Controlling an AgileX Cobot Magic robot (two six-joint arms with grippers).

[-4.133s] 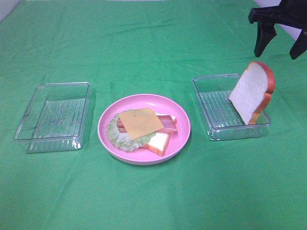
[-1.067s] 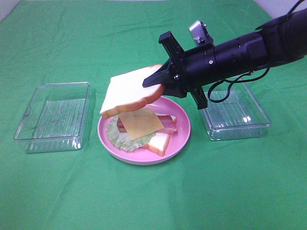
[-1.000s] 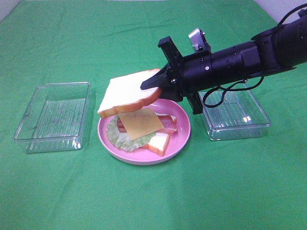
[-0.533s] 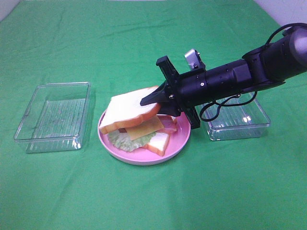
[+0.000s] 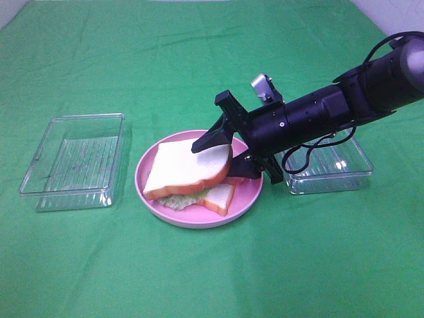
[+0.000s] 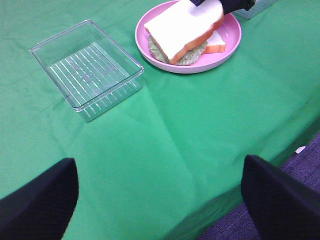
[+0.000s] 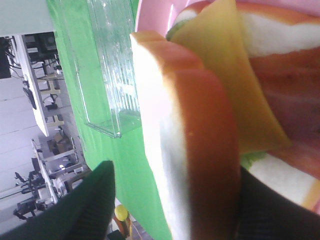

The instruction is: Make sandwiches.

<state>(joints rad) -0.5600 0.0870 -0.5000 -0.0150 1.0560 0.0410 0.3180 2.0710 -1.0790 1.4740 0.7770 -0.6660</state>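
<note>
Pink plate [image 5: 151,192] holds the sandwiches [image 5: 189,175]; right pincer [image 5: 222,151] apart around the top slice [image 5: 182,165].

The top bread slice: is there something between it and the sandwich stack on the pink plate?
Yes, the right gripper's lower finger. The top bread slice already lies on the stack on the pink plate, with the right gripper open around its edge.

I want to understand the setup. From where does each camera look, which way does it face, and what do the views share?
Exterior high: above the table's front, looking down at the pink plate, two trays and the right arm.
Left wrist: high and back, facing the left tray and plate; only dark fingertips show.
Right wrist: close, facing the top bread slice between its open fingers.
All three show that slice and the plate.
</note>
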